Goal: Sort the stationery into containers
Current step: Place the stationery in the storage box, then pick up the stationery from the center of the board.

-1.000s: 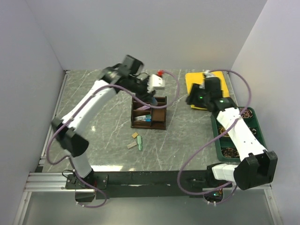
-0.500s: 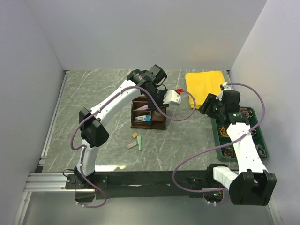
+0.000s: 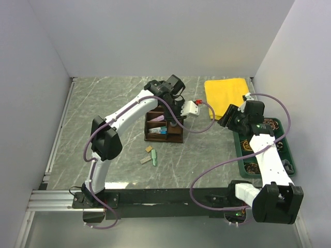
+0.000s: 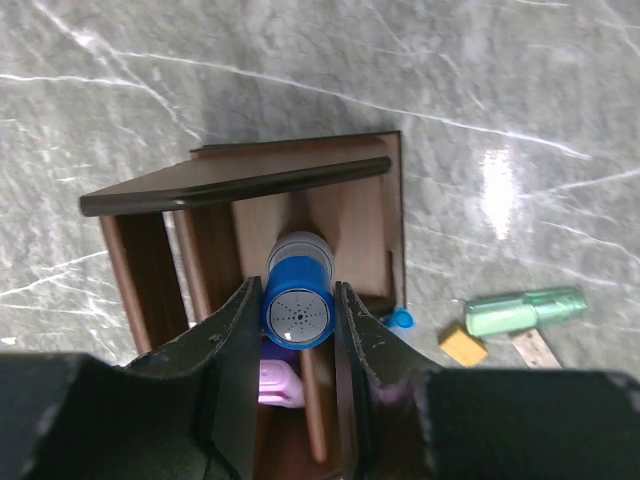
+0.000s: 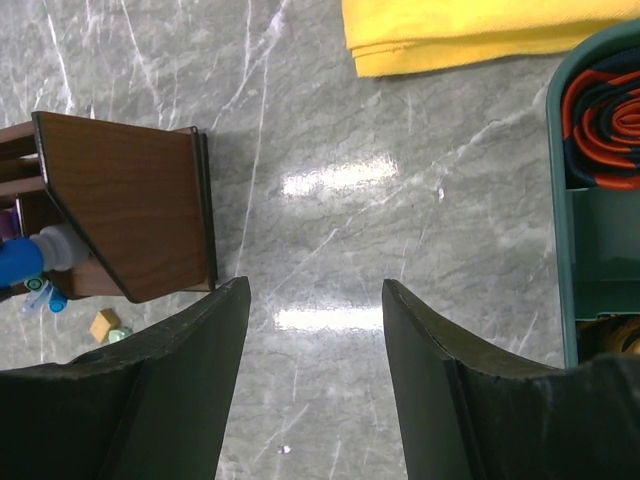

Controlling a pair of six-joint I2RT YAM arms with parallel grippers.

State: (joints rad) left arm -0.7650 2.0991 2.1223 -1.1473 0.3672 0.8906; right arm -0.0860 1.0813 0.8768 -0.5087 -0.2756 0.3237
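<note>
My left gripper (image 4: 297, 300) is shut on a small blue-capped bottle (image 4: 297, 316), its cap facing the camera. It hangs over the dark brown wooden organiser (image 4: 345, 215), where a pink highlighter (image 4: 277, 386) lies in a compartment. In the top view the left gripper (image 3: 170, 106) is above the organiser's (image 3: 176, 137) far side. A green tube (image 3: 153, 157) and two tan erasers (image 3: 149, 149) lie on the table in front of it. My right gripper (image 5: 315, 300) is open over bare table, between the organiser (image 5: 125, 215) and the green tray (image 5: 590, 215).
A folded yellow cloth (image 3: 226, 93) lies at the back right, beyond the green tray (image 3: 240, 152) with coiled bands. Grey walls close in the table on the left, back and right. A blue-ended marker lies in the organiser.
My left arm has come down lower over the organiser, bottle in its grip. My right gripper has drawn back from the yellow cloth toward the tray.
</note>
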